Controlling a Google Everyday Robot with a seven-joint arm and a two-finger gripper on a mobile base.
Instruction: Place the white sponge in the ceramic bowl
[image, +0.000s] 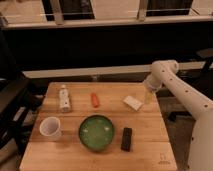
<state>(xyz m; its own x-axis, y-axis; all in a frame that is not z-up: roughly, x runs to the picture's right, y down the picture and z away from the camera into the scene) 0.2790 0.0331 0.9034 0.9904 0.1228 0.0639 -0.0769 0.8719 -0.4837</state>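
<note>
The white sponge (133, 102) lies flat on the wooden table (75, 150), right of centre toward the back. The ceramic bowl (96, 132), green inside with a dark rim, sits at the front middle and holds nothing. My gripper (148, 97) hangs from the white arm at the table's right edge, just right of the sponge and close above the tabletop. It holds nothing that I can see.
A carrot (94, 99) lies at the back middle. A white bottle (64, 97) lies at the back left. A white cup (50, 128) stands at the front left. A black rectangular block (127, 138) lies right of the bowl. Dark chairs flank the table.
</note>
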